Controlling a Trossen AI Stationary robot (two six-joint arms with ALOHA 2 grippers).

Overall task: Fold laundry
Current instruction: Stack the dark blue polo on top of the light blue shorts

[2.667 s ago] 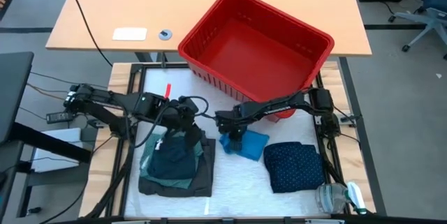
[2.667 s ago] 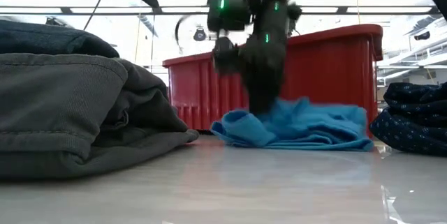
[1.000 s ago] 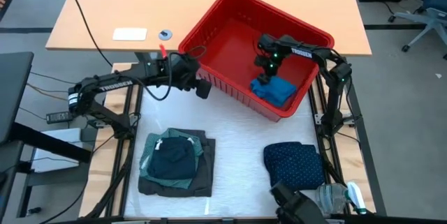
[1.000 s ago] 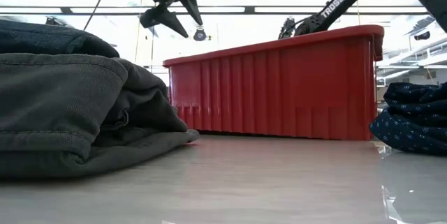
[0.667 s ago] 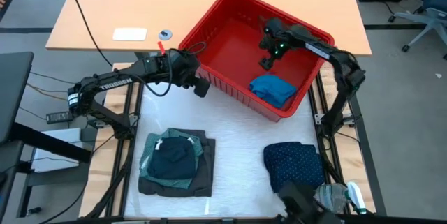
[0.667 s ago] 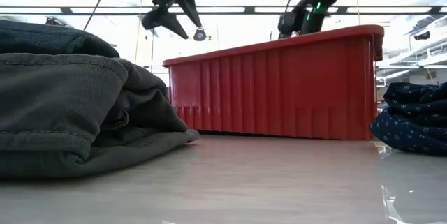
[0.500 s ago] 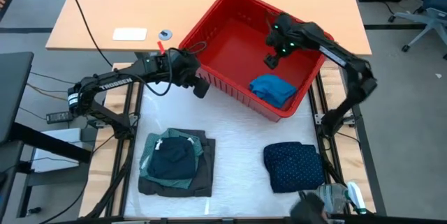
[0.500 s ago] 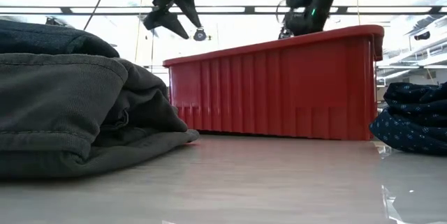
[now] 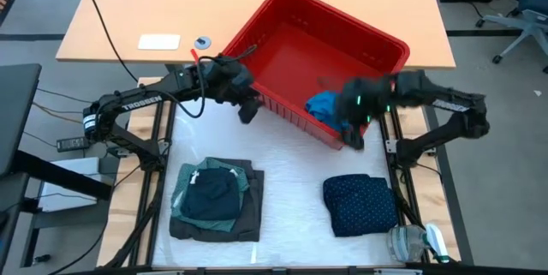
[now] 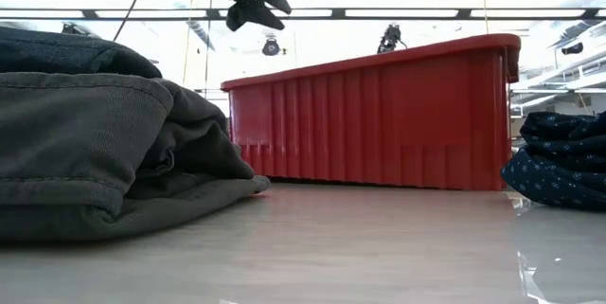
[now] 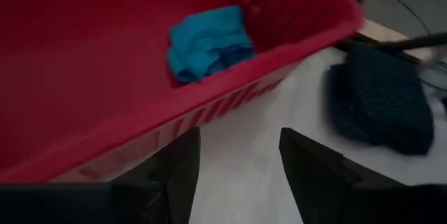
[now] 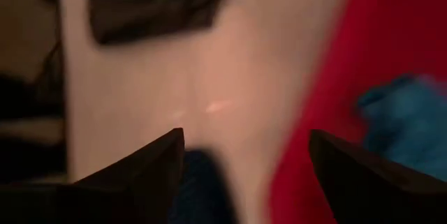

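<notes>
The laundry lies in three places. A folded stack (image 9: 214, 200) of teal, charcoal and dark pieces rests flat on the table at the near left. A folded navy dotted piece (image 9: 360, 202) lies at the near right. A bright blue cloth (image 9: 323, 104) lies crumpled in the red basket (image 9: 282, 52). My left gripper (image 9: 247, 109) hangs open and empty above the basket's near left corner. My right gripper (image 9: 354, 134), blurred, hangs open and empty over the basket's near wall, beside the blue cloth (image 12: 398, 119).
The red basket (image 10: 379, 115) fills the far middle of the white mat and stands partly on the wooden desk (image 9: 128, 9) behind. Bare mat (image 9: 291, 189) lies between the stack and the navy piece. A clear plastic object (image 9: 415, 242) sits at the near right corner.
My right gripper has carried the blue cloth from the mat into the basket, let it go, gone toward the basket's far wall, then swung fast toward the table's near edge over the basket's near wall. The blue cloth now lies in the basket. My left gripper has rolled about its own line and moved toward the basket's near left corner.
</notes>
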